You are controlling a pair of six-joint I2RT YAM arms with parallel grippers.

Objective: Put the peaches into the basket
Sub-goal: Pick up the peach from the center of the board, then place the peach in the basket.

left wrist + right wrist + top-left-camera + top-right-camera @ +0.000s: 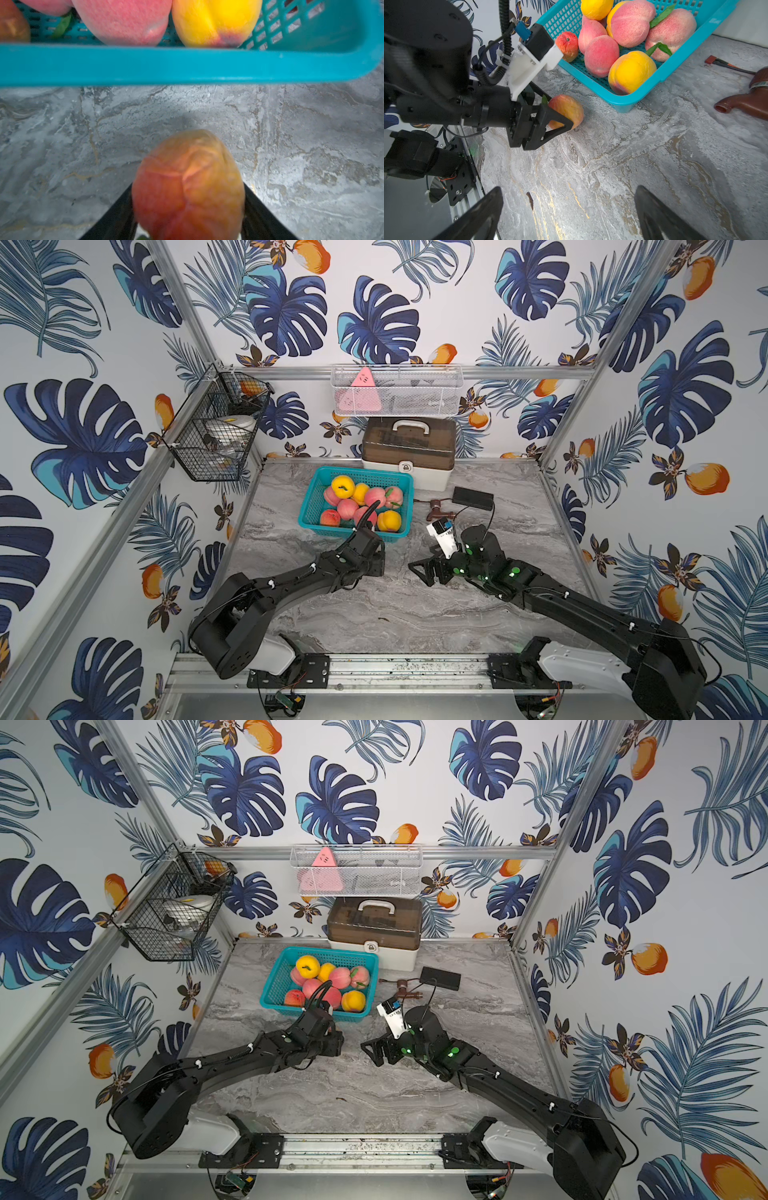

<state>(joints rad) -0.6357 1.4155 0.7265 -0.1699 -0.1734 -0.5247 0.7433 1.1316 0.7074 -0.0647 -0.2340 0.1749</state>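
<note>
In the basket (365, 473), perhaps nine peaches (347, 509)

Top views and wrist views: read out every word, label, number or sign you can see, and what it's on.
No legible words or numbers anywhere.
Storage box latch: small padlock-like symbol.
White camera mount on right arm: tiny dark print, unreadable.
Pink triangular item in white mesh basket: dark marks, too blurred.

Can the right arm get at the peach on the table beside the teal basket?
Probably not: the left gripper holds that peach from both sides. The right gripper is open with bare table ahead, but no side is free.
</note>
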